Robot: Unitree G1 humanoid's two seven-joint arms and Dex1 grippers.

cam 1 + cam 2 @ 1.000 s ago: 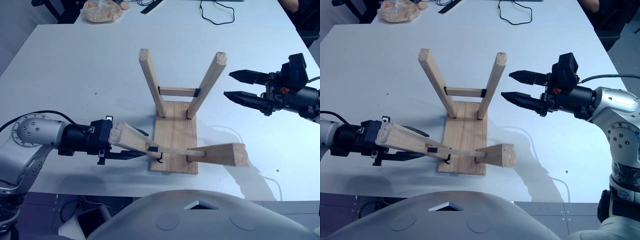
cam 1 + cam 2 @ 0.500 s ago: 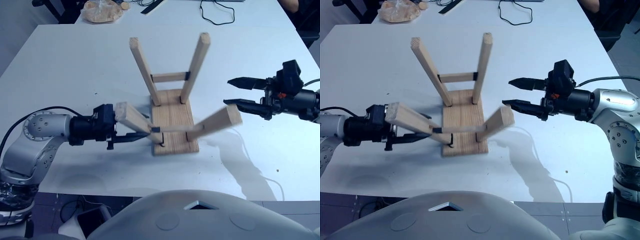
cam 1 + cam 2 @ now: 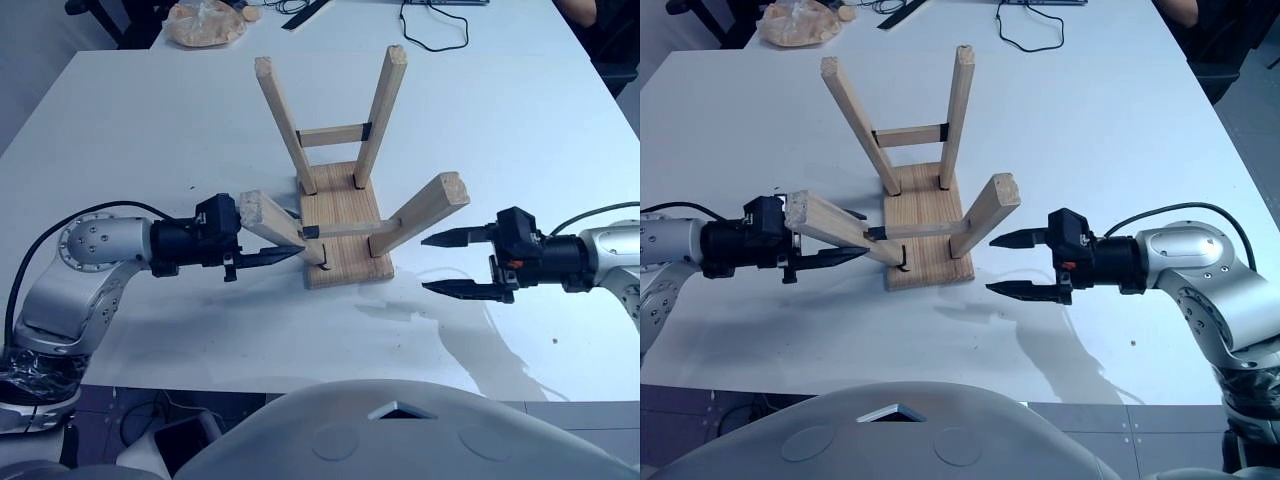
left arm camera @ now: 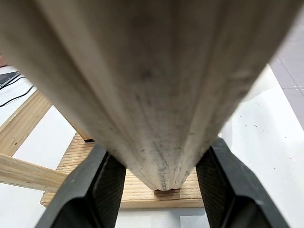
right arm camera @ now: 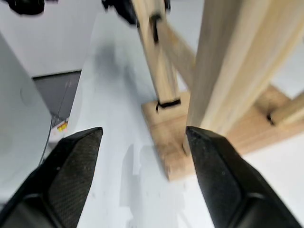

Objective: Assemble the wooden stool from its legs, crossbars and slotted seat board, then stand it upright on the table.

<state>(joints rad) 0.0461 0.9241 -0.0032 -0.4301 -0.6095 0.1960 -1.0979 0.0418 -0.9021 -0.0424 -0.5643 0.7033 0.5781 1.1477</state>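
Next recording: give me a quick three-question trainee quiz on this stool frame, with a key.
1. Which part does the left hand clamp? A) the pale wooden stool's near left leg B) a crossbar C) a far leg
2. True or false: the right hand is shut on a leg.
3. Fill in: the flat seat board lies on the white table, with the legs pointing ____.
Key: 1 A. 2 False: it is open, short of the leg. 3 up.

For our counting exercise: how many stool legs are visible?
4: far-left leg, far-right leg, near-left leg held by the left gripper, near-right leg slanting toward the right gripper. None seems hidden.
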